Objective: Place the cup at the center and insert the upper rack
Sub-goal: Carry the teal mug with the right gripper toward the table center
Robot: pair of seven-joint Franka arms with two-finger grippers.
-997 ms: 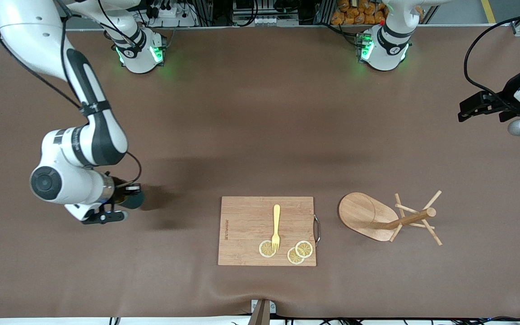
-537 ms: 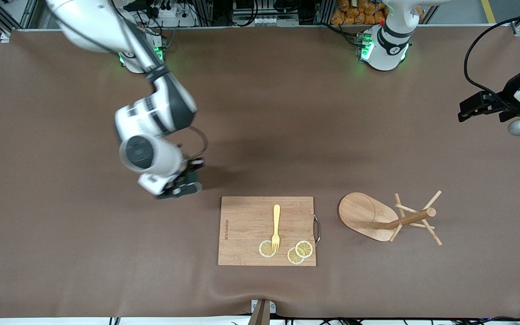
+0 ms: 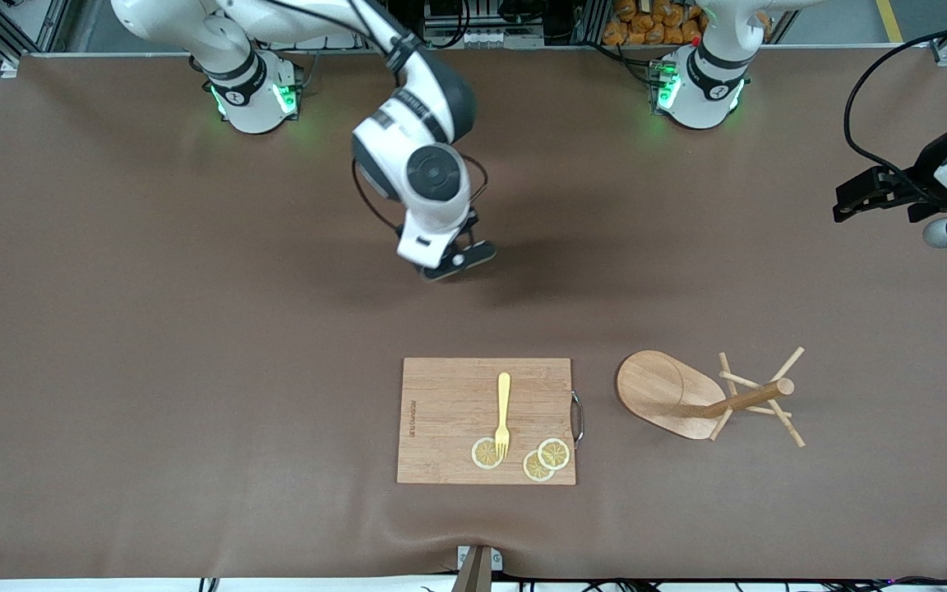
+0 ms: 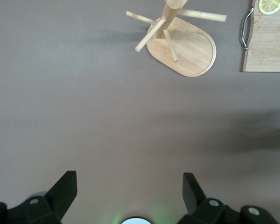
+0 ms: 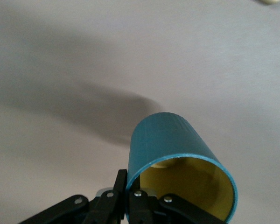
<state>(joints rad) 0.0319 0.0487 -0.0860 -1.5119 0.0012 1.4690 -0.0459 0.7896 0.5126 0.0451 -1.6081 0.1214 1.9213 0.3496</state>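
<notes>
I have the right gripper [image 3: 449, 261] up in the air over the middle of the brown worktop [image 3: 194, 329], its fingers [image 5: 120, 184] pinching the rim of the cup [image 5: 177, 165]. On the right wrist view the cup is teal on the outside and yellow inside, held off the surface with its open mouth turned toward the camera; on the front view the wrist hides it, so I cannot pick it out there. The right arm reaches in from its base at about 11 o'clock of the front view. The left gripper [image 4: 129, 189] waits over the left arm's end of the worktop, near 3 o'clock of the front view, with its fingers [image 4: 65, 186] spread wide and nothing between them. From its wrist camera I see the upper rack [image 4: 184, 46] on the worktop. On the front view the upper rack [image 3: 671, 399] is at about 4 o'clock, nearer to the front camera than the right gripper. Beside it, toward the right arm's end, lies the cutting board [image 3: 449, 411], carrying a yellow fork [image 3: 503, 411] and 3 lemon slices [image 3: 554, 453] along the edge nearest the front camera. The board's metal handle [image 3: 579, 418] faces the rack's oval base, and the two are apart.
</notes>
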